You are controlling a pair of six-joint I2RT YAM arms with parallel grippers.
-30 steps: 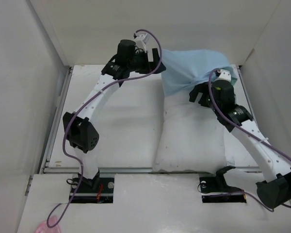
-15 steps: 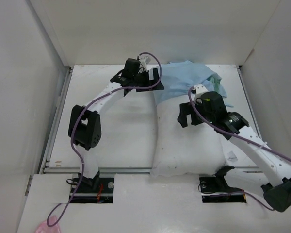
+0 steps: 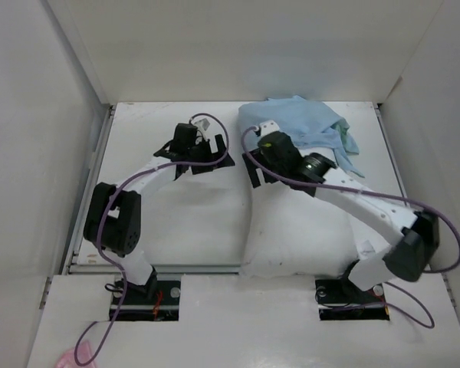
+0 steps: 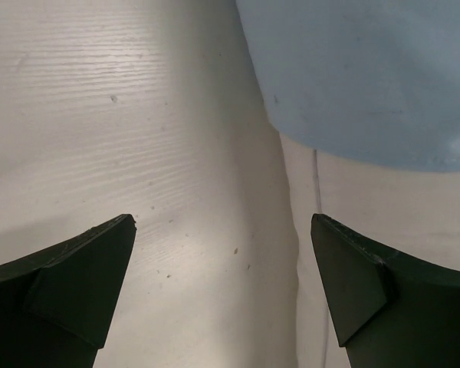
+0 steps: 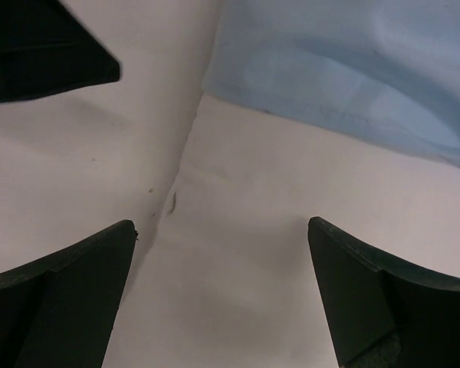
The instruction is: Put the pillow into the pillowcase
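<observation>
The pillowcase (image 3: pixel 310 126) covers the far end of the pillow (image 3: pixel 307 238), the right gripper (image 3: pixel 254 173) over its left edge.

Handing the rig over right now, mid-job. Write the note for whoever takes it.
Left tool open, empty, above the table beside the pillowcase's left edge.
Right tool open, empty, above the pillow near the pillowcase hem.
Pillow lies lengthwise on the table's right side; pillowcase covers only its far end.
Left to do: regrip the hem, probably both sides, and draw it down the pillow's bare length.
</observation>
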